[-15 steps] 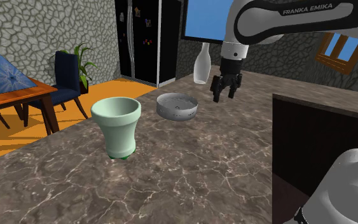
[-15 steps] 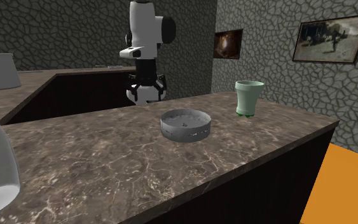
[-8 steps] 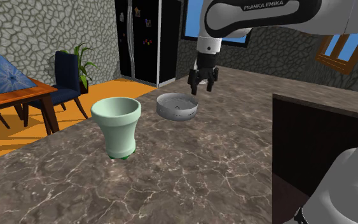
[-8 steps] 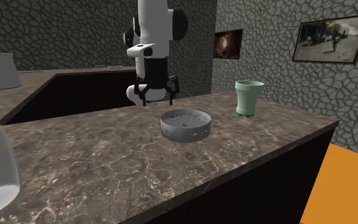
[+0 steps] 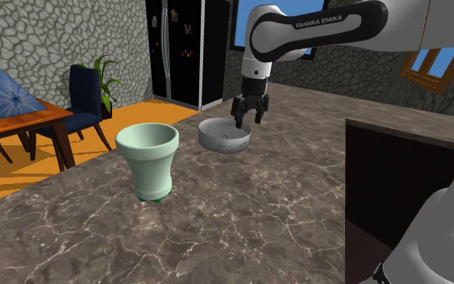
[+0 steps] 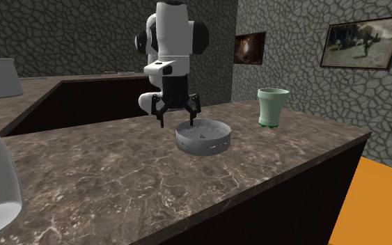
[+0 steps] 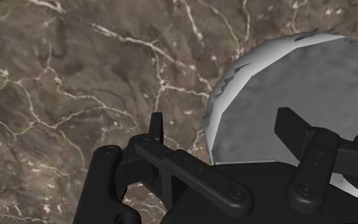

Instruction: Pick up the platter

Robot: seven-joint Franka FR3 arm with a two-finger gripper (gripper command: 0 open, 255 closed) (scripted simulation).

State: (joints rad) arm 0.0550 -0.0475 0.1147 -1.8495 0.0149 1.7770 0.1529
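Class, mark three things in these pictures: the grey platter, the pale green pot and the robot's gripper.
grey platter [image 5: 223, 144], shoulder view, on its near outer wall.
pale green pot [image 5: 149, 165], shoulder view, on its body below the rim.
gripper [image 6: 177, 120], second exterior view, midway between its open fingertips.

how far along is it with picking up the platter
Done: the end effector hovers open above the rim of the grey platter. In hand: lining up, one finger over the inside and one outside the rim. Left: lower, shut on the rim and lift; the platter sits flat on the counter.
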